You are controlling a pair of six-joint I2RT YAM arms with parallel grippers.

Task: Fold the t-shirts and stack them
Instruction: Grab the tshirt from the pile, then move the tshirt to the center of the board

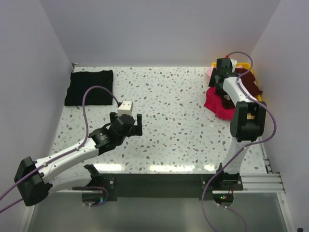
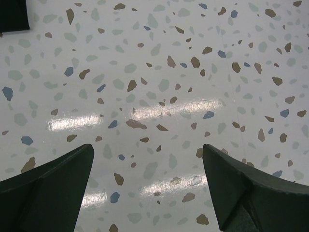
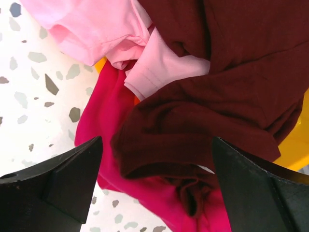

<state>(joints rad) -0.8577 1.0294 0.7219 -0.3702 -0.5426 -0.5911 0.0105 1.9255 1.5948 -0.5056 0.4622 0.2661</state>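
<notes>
We are in a robot lab.
We see plain white walls close around a speckled table, a left arm and a right arm fixed at its near edge by a metal rail, and purple cables running from them.

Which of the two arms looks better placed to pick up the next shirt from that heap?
The right. The right fingers hang open directly over the crumpled maroon shirt. The left fingers hover open above the speckled table, well away from it.
</notes>
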